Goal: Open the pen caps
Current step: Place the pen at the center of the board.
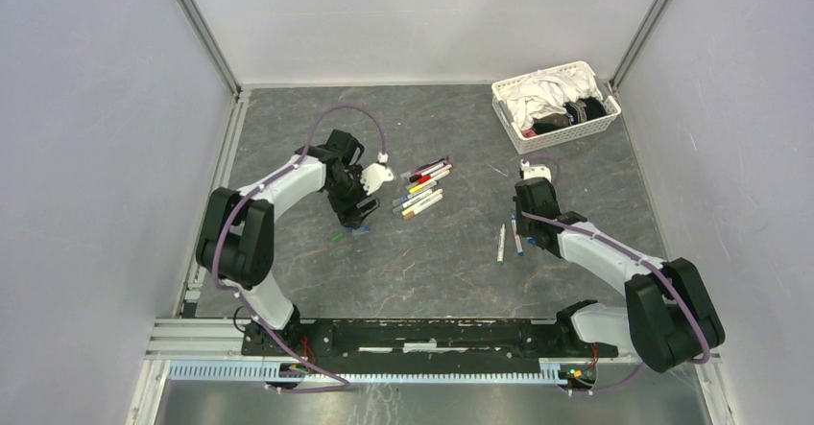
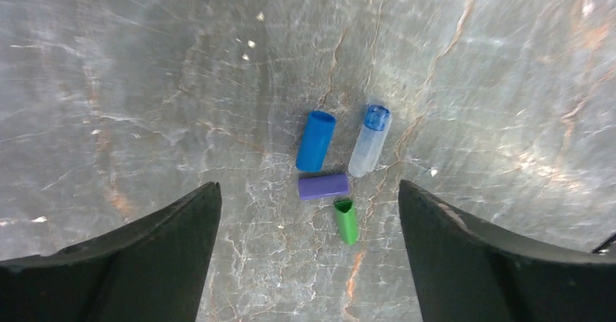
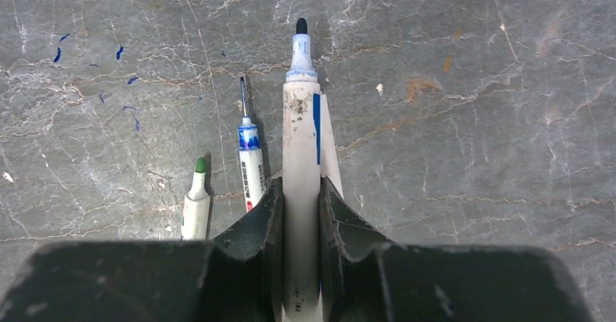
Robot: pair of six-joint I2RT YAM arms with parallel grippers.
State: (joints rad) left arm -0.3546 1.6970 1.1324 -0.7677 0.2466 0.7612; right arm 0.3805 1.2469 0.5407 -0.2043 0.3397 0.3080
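Observation:
In the left wrist view my left gripper (image 2: pixel 308 216) is open and empty, low over a small cluster of pen caps on the table: a blue cap (image 2: pixel 316 141), a clear cap with a blue end (image 2: pixel 369 140), a purple cap (image 2: pixel 323 186) and a green cap (image 2: pixel 346 221). My right gripper (image 3: pixel 300 191) is shut on an uncapped white pen (image 3: pixel 301 111) with a blue stripe and a dark tip. Two more uncapped pens lie to its left: a fine-tipped blue one (image 3: pixel 249 158) and a green-tipped one (image 3: pixel 196 202). Several capped pens (image 1: pixel 422 188) lie in a pile between the arms.
A white lattice basket (image 1: pixel 506 109) with cloths stands at the back right corner. Metal frame rails run along the table's left edge and the walls. Small blue ink marks (image 3: pixel 120 51) dot the table near the right gripper.

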